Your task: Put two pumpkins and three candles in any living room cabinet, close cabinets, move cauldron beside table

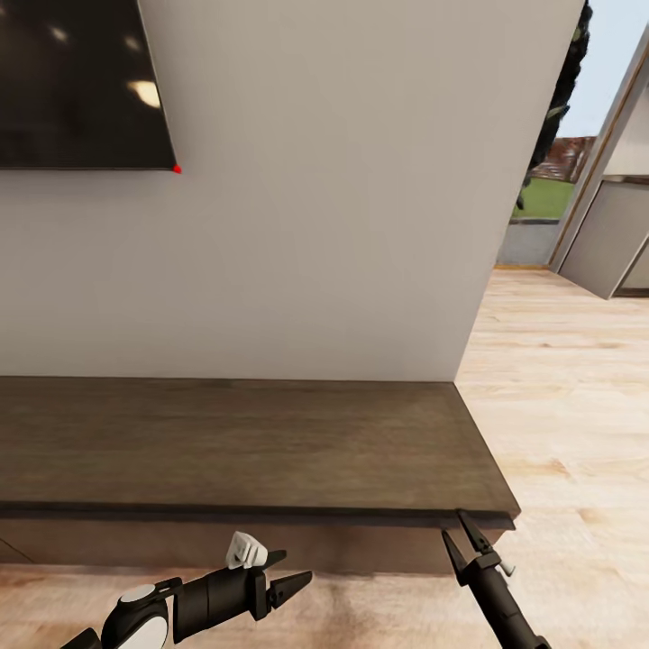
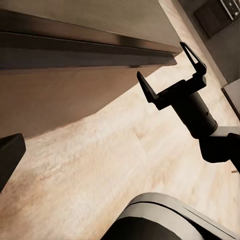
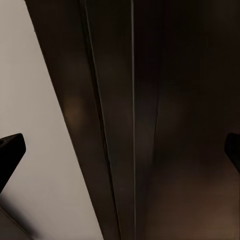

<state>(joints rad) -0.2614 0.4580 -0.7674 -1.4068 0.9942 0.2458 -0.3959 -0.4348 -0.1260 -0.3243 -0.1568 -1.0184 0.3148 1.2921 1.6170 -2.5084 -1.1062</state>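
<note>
Presently, item: left gripper [image 1: 297,584], low before the cabinet [image 1: 243,446], fingers spread open with nothing between them. Item: cabinet, long dark-wood unit against the white wall [image 1: 342,225], top bare, its front in shadow under the overhanging top. Judged rigid, heavy and smooth, handle-less; best purchase likely a front's edge under the lip. Item: right gripper [image 1: 461,534], released, fingers spread at the cabinet's right front corner.
</note>
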